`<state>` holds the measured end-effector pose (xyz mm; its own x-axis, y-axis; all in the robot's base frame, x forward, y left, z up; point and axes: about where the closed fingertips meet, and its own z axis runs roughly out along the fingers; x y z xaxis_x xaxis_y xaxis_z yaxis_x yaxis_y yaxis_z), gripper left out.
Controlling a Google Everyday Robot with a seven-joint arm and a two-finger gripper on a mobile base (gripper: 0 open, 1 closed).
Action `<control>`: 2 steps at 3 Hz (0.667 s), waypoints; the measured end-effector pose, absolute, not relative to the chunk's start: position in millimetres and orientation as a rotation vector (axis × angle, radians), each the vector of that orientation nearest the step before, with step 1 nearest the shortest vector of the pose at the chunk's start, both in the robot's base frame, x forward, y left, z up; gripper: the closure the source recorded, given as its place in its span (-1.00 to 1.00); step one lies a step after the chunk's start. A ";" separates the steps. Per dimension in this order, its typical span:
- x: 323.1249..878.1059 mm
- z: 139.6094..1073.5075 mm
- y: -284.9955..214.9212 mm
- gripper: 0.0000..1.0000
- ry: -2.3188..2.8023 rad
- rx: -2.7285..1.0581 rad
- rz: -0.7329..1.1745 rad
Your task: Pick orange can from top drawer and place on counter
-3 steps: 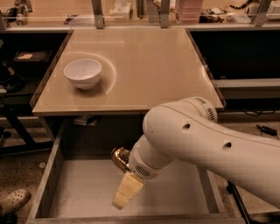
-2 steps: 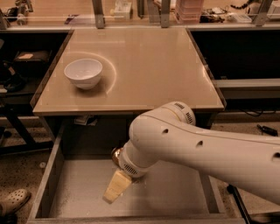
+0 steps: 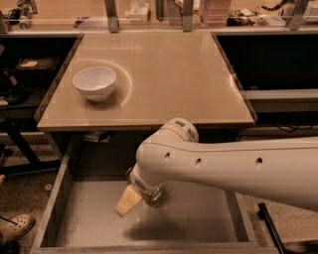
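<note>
Orange can (image 3: 155, 194): only a shiny sliver of what looks like it peeks out under the wrist, low inside the top drawer (image 3: 74, 218). The gripper (image 3: 129, 201) is down there just beside it, and it is open, without hold of anything. White bowl (image 3: 94, 83) sits on the worktop (image 3: 174, 74).

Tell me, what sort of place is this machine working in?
Probably a lab mock-up of a kitchen: a beige counter with a white bowl, an open grey top drawer below it, and a cluttered shelf behind. The tool hangs inside the drawer.
</note>
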<state>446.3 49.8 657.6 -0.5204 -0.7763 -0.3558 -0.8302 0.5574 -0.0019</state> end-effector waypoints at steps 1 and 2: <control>458.8 633.2 34.1 -1.00 2.549 -1.239 0.192; 462.6 610.2 20.3 -1.00 2.614 -1.175 0.178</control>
<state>462.6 20.3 610.2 -0.6348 -0.7150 -0.2929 -0.7480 0.6637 0.0014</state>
